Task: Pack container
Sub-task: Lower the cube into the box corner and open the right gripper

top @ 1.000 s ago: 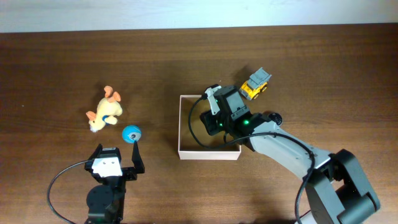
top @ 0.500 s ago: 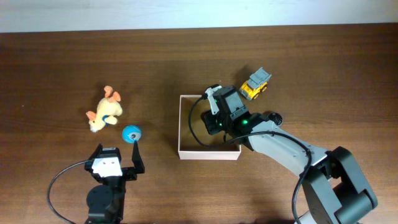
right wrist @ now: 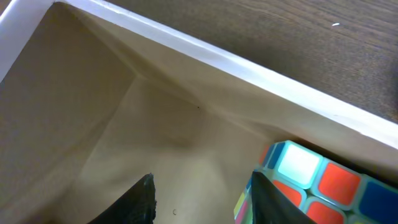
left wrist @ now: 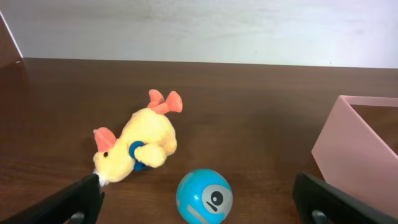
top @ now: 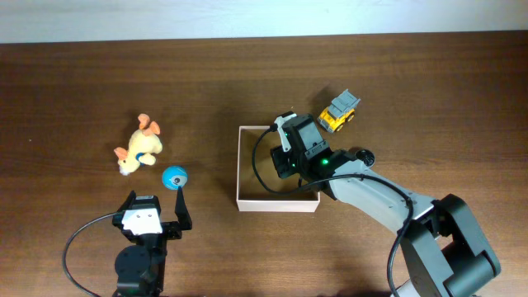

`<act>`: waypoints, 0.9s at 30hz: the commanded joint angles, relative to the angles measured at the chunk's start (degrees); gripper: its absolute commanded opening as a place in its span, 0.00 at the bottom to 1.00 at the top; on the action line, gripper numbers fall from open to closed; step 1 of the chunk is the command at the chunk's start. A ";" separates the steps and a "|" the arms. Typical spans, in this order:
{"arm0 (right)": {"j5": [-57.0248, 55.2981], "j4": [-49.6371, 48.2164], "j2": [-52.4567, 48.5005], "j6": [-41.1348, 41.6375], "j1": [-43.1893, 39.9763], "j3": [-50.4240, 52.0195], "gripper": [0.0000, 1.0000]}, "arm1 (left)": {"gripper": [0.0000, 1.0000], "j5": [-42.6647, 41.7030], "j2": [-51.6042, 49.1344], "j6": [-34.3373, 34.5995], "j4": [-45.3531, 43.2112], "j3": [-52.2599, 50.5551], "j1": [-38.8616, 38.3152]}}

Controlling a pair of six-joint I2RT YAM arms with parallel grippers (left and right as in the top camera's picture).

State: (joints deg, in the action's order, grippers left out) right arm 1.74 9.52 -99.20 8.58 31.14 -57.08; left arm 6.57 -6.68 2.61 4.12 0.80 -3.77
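Observation:
The container (top: 246, 180) is a square white-walled box with a tan inside, at the table's middle. My right gripper (top: 285, 153) hangs inside it, jaws open with nothing between them. In the right wrist view the gripper (right wrist: 202, 205) is over the tan floor (right wrist: 124, 112), and a colourful puzzle cube (right wrist: 314, 180) lies in the box just outside the right finger (right wrist: 266, 199). My left gripper (top: 153, 205) is open and empty at the front left. A blue ball (left wrist: 204, 196) lies on the table beyond its fingers, and the container's wall (left wrist: 354, 149) shows at the right.
A yellow plush duck (top: 140, 144) lies left of the box, with the blue ball (top: 174, 176) just in front of it. A yellow and grey toy truck (top: 340, 111) stands behind the box's right corner. The duck (left wrist: 134, 146) is beyond the ball in the left wrist view.

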 commanded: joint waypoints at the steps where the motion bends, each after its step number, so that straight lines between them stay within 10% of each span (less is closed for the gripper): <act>1: -0.31 -0.04 -0.57 -0.39 0.31 -0.81 0.45 | 0.99 -0.37 0.37 -1.09 0.04 -0.26 0.20; 19: 7.65 1.01 -0.11 -0.42 0.42 -2.89 0.54 | 0.99 -0.37 0.37 -1.09 0.04 -0.26 0.20; 27: 8.11 17.66 4.15 -3.87 0.42 -15.93 0.59 | 0.99 -0.35 0.37 -1.07 0.04 -0.26 0.20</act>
State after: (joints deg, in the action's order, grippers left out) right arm 8.88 23.92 -98.89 7.20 31.14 -67.16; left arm 6.57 -6.68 2.59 4.12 0.80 -3.77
